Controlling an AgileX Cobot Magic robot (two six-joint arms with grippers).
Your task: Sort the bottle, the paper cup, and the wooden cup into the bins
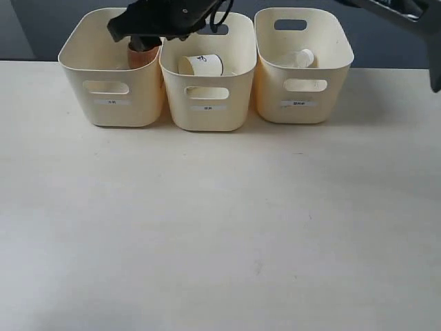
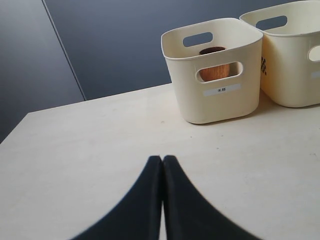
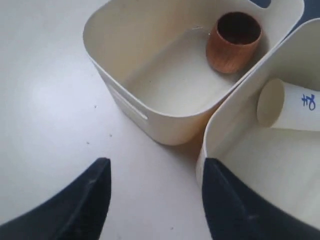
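Three cream bins stand in a row at the back of the table. The wooden cup point(image 1: 142, 55) point(image 3: 233, 43) stands upright in the left bin point(image 1: 110, 103) point(image 3: 150, 107); through that bin's handle cut-out the wooden cup point(image 2: 215, 71) also shows. The paper cup point(image 1: 200, 65) point(image 3: 291, 105) lies on its side in the middle bin point(image 1: 207, 114). The bottle point(image 1: 298, 58) lies in the right bin point(image 1: 300, 110). My right gripper point(image 1: 132, 34) point(image 3: 156, 162) hangs open and holds nothing, above the left and middle bins' rims. My left gripper point(image 2: 162, 158) is shut over bare table, holding nothing, well short of the left bin point(image 2: 215, 107).
The right arm point(image 1: 393, 8) reaches in from the upper right across the bins. The tabletop point(image 1: 220, 227) stretches wide in front of them. A dark wall point(image 2: 110, 45) stands behind the table. The left gripper does not show in the exterior view.
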